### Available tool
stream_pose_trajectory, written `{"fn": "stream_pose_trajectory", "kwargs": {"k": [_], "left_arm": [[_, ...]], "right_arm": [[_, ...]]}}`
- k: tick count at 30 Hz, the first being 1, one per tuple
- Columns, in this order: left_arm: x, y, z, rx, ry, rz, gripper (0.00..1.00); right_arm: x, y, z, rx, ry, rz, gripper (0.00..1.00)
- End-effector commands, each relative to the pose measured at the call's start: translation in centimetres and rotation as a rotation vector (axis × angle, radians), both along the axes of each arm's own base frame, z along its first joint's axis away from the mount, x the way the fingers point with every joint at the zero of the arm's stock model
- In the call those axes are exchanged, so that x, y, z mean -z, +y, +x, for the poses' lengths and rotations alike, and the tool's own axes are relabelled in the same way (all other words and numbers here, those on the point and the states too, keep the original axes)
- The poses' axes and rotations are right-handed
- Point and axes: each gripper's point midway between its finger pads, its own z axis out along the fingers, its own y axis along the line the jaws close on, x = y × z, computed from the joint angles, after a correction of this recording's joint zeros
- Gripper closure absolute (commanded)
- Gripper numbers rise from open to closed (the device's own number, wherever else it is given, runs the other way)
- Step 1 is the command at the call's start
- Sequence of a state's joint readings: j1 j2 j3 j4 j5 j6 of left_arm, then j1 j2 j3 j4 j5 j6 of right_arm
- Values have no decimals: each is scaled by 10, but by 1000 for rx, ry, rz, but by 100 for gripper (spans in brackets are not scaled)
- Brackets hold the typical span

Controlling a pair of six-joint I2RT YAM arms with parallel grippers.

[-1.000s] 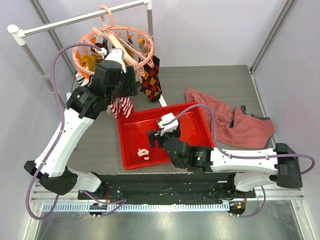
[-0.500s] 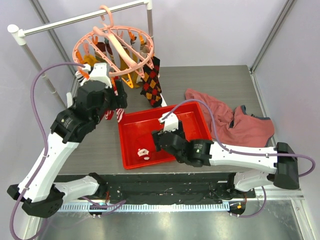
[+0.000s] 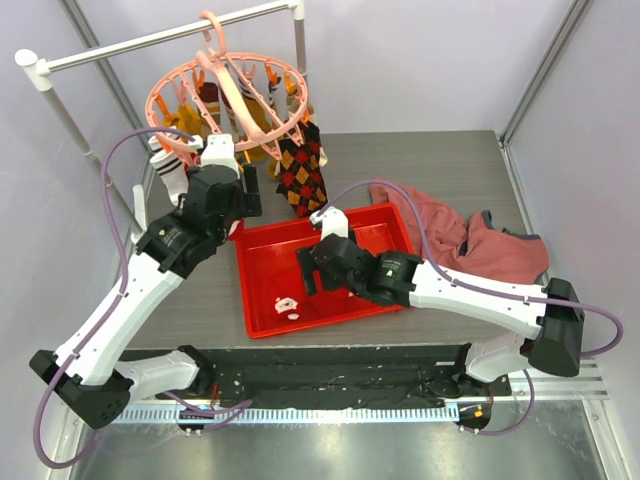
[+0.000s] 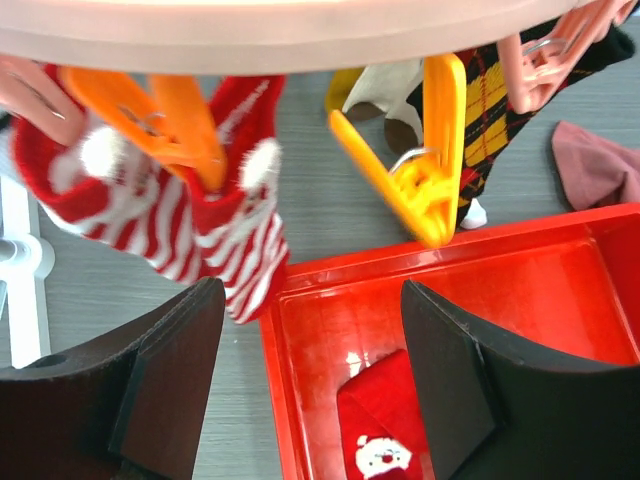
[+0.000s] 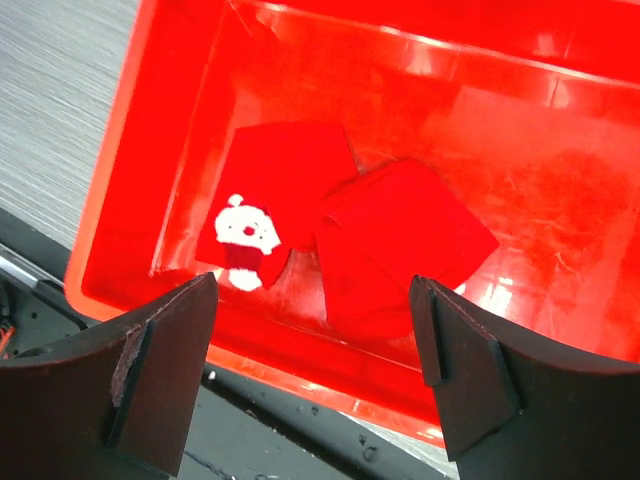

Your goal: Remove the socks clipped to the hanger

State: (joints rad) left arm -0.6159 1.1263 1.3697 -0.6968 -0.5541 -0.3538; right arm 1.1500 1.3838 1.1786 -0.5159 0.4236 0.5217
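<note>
The salmon-pink hanger point(image 3: 228, 98) hangs by its hook from the rail, and its ring fills the top of the left wrist view point(image 4: 300, 40). Clipped to it are a dark argyle sock point(image 3: 303, 175), a white sock with dark bands point(image 3: 168, 170), a mustard sock point(image 3: 183, 118) and a red-and-white striped sock point(image 4: 230, 250) held by an orange peg point(image 4: 180, 120). My left gripper point(image 4: 312, 330) is open and empty, just below the striped sock. My right gripper point(image 5: 315, 330) is open and empty above red socks point(image 5: 400, 230) lying in the tray.
A red tray point(image 3: 255, 290) sits mid-table and holds a Santa-patterned sock point(image 5: 270, 190). A large reddish-pink cloth point(image 3: 470, 245) lies at the right. The white rail point(image 3: 160, 38) and its posts stand at the back left. An empty yellow peg point(image 4: 420, 170) dangles over the tray's edge.
My left arm has drawn back and lowered from the hanger, which has swung slightly. My right gripper has dropped a little lower over the tray.
</note>
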Motion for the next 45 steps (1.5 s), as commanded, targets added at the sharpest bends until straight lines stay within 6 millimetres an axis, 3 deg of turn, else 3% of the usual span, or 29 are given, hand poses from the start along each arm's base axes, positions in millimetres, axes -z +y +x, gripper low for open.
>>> {"fn": "stream_pose_trajectory", "kwargs": {"k": [1,13,14,23,27,30,35,38,40,41,42,45], "left_arm": [[-3,4,13,-44,-66,2,25],[9,42,25,-140,-92,94,24],[3,43,27,-128,-127,98,23],[33,53,46,-125,-91,122,25],[39,41,50,-61,-102,90,40],[42,33,53,-26,-95,79,69],[40,22,51,16,-83,27,100],[40,12,46,56,-65,-29,100],[42,7,41,72,-42,-57,100],[39,6,38,79,-45,-76,100],[39,2,36,87,-40,-106,100],[30,-8,27,136,-42,-175,100]], "right_arm": [[1,1,-5,-24,38,-2,17],[-10,0,-7,-56,-11,79,19],[-11,1,-8,-62,-14,78,19],[-21,-3,-9,-74,-40,93,19],[-22,-6,-8,-73,-50,92,23],[-28,-6,-9,-74,-59,106,26],[-36,-7,-8,-70,-82,139,27],[-46,-2,-5,-99,-131,176,29],[-65,10,-2,-149,-215,245,30],[-64,11,0,-161,-245,245,29],[-81,18,6,-179,-325,278,29],[-106,29,20,-188,-453,295,29]]}}
